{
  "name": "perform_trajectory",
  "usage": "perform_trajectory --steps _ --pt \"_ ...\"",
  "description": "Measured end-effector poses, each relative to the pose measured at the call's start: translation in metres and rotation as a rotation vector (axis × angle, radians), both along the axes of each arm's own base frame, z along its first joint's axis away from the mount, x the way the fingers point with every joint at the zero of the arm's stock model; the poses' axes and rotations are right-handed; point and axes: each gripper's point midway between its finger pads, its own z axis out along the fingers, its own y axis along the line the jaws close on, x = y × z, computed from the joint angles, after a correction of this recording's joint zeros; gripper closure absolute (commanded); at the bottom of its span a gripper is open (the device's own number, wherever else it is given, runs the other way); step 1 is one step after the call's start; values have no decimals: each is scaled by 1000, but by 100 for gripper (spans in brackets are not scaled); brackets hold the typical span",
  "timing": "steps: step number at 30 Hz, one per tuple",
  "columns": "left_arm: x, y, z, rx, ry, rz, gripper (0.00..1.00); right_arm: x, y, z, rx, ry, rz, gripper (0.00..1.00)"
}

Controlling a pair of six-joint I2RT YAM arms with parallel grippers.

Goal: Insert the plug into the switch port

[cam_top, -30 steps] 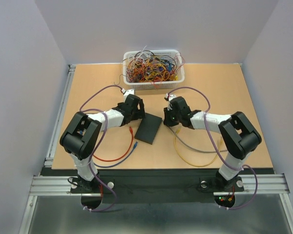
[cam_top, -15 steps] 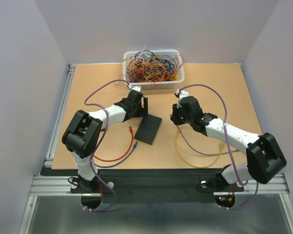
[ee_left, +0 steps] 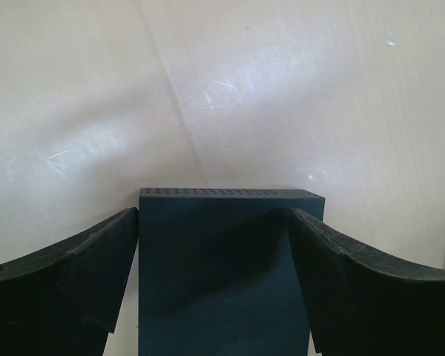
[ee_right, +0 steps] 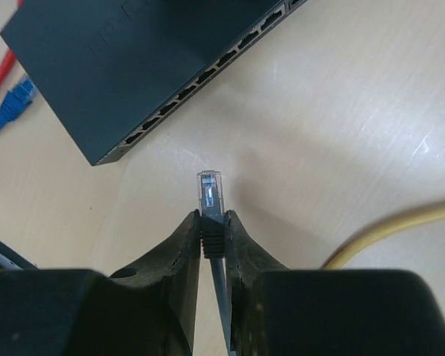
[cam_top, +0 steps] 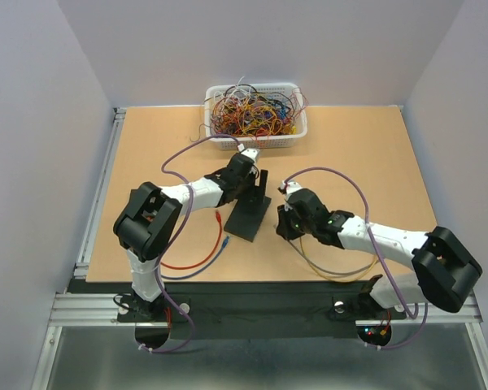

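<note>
The flat black switch box (cam_top: 246, 219) lies at mid-table. My left gripper (cam_top: 258, 185) is at its far end; in the left wrist view the fingers (ee_left: 96, 274) press both sides of the box (ee_left: 230, 282). My right gripper (cam_top: 283, 225) is shut on the boot of a grey cable, and its clear plug (ee_right: 211, 194) sticks out past the fingertips. The gripper (ee_right: 212, 222) holds the plug a short way from the row of switch ports (ee_right: 185, 93) along the box's long edge. The plug points toward that edge, apart from it.
A white basket (cam_top: 216, 140) full of tangled cables stands at the back. A red cable (cam_top: 191, 264) and a blue cable (cam_top: 221, 244) lie left of the box, the blue plug (ee_right: 15, 100) near its corner. A yellow cable (cam_top: 325, 274) loops at the near right.
My left gripper moved right onto the box's far end and closed on it. My right gripper swung back, then came near with the plug, alongside the port edge.
</note>
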Motion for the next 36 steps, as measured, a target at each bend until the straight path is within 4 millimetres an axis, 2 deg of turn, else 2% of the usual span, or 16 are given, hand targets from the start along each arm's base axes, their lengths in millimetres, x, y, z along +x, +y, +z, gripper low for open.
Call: perform_trajectory --steps 8,15,18,22,25,28,31,36 --pt "-15 -30 9 -94 17 -127 8 -13 4 -20 -37 37 11 99" --pt "-21 -41 15 -137 21 -173 8 -13 7 -20 -41 27 7 99" --pt "-18 -36 18 -120 10 -151 8 -14 9 -19 -36 23 7 100" --pt "-9 -25 38 -116 -35 -108 8 -16 13 -19 -28 17 14 99" --pt "1 -8 60 -142 -91 -55 8 -19 13 -22 -28 12 13 100" --pt "-1 10 69 -175 -126 -14 8 -22 10 -28 -37 17 8 100" --pt "-15 21 61 -203 -123 3 9 -21 11 -29 -29 12 4 99" --pt "-47 30 23 -230 -56 -3 10 -17 17 -27 -5 -3 6 100"
